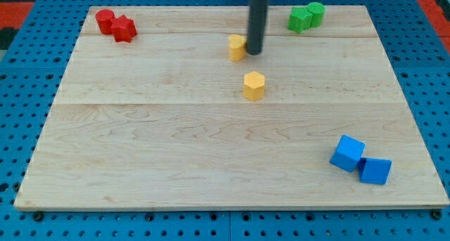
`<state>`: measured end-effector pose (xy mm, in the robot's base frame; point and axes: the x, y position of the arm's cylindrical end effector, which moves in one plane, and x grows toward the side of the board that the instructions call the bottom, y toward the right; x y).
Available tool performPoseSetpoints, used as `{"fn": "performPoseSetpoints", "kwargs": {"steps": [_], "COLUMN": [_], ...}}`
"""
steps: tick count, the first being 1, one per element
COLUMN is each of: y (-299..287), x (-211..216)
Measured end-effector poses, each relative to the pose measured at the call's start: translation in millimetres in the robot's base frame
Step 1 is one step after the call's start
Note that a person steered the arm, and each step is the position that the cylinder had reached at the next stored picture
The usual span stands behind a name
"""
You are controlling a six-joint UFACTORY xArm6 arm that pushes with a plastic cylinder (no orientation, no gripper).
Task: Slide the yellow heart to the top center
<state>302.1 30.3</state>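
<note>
The yellow heart [236, 47] sits on the wooden board near the view's top centre. My tip [254, 52] stands right against its right side, touching or nearly touching it. The rod rises straight up out of the view's top. A yellow hexagon block [254, 85] lies a little below the tip, toward the board's middle.
A red cylinder [105, 20] and a red star-like block [124, 29] sit at the top left. Two green blocks [306, 17] sit at the top right. A blue cube and a blue triangular block lie at the bottom right. The board [140, 150] ends on a blue pegboard.
</note>
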Motion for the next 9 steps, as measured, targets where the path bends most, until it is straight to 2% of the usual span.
{"fn": "performPoseSetpoints", "kwargs": {"steps": [1, 2, 3, 5, 6, 7, 8, 9], "y": [-20, 13, -12, -14, -28, -30, -26, -38], "x": [-32, 0, 8, 38, 11, -33, -40, -15]}}
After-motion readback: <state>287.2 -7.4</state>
